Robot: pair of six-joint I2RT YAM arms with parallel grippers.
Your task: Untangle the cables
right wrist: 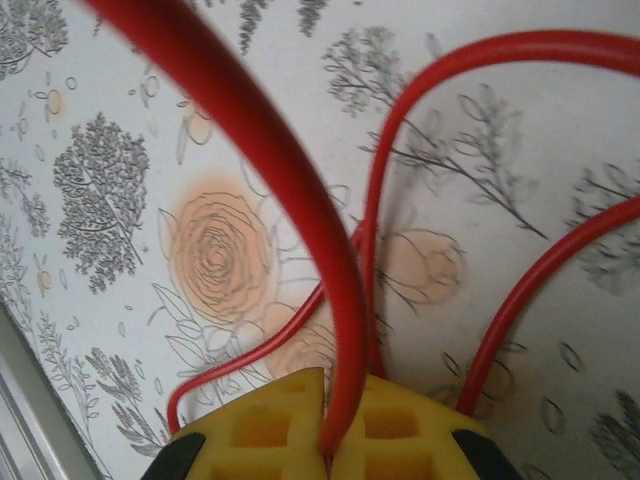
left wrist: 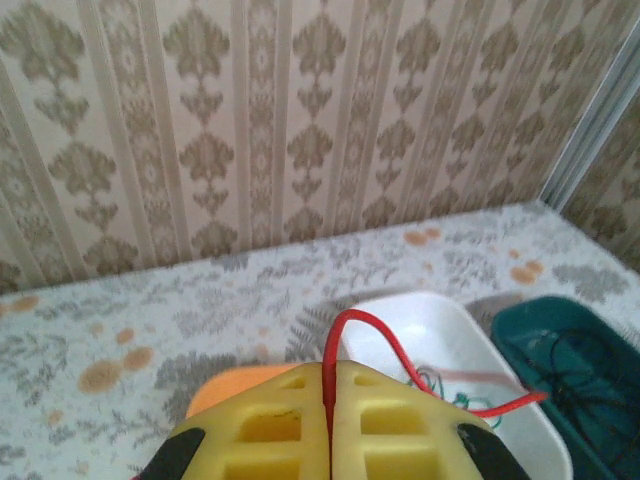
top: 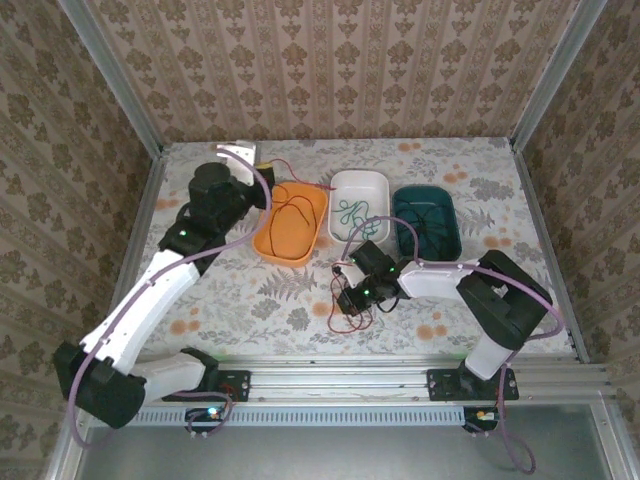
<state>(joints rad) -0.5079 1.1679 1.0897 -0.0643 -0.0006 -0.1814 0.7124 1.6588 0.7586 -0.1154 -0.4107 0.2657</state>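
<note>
Red cable (left wrist: 345, 318) is pinched between the shut yellow pads of the left gripper (left wrist: 328, 372), which is raised at the back-left of the table (top: 250, 300). From there the wire arcs over the orange tray (top: 262, 247), where more loops lie, and on toward the white tray (top: 360, 176), which holds a green cable (top: 350, 212). In front of that tray the right gripper (right wrist: 340, 385) sits low over the tabletop, clamped tight on a red strand of a small loose tangle of red wire. Furthest right, the teal tray (top: 452, 235) holds a black cable (top: 418, 225). For this step, the right claw should probably serve as a steady anchor while the left draws its strand out and away, so that loops slide free rather than cinch and no tray is dragged. Whether both claws hold the same cable cannot be told. The crossings beneath the right wrist are covered by the arm, and its close view cuts every loop at the edge.
</note>
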